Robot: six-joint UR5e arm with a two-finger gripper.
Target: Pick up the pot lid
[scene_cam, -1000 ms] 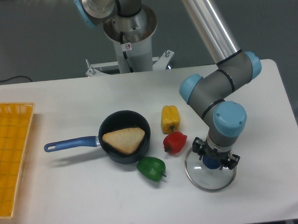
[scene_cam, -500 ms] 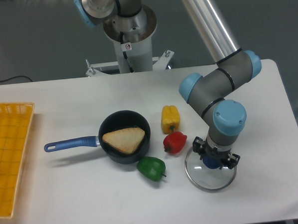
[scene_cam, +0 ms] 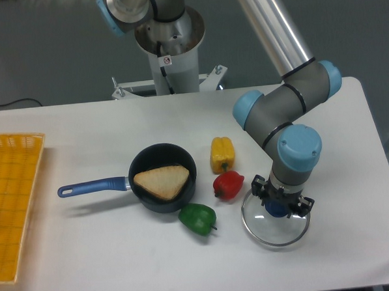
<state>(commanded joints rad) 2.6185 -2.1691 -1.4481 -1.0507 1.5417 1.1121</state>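
Note:
At the right, the gripper (scene_cam: 282, 199) points down with its fingers shut on the dark blue knob (scene_cam: 275, 210) of the pot lid (scene_cam: 271, 230). The lid is round clear glass with a thin metal rim. Its right side looks slightly raised, so it seems a little tilted; how far its rim stands off the table cannot be told. The fingers and gripper body hide part of the knob and the lid's far edge.
Left of the lid lie a red pepper (scene_cam: 228, 185), a green pepper (scene_cam: 198, 219) and a yellow one (scene_cam: 222, 154). A black pan (scene_cam: 138, 159) with a blue handle holds a tan wedge (scene_cam: 162, 185). An orange crate (scene_cam: 15, 207) stands far left.
The gripper has risen slightly with the knob between its fingers, and the lid's rim has shifted and tipped up a little with it. The peppers and pan have stayed put.

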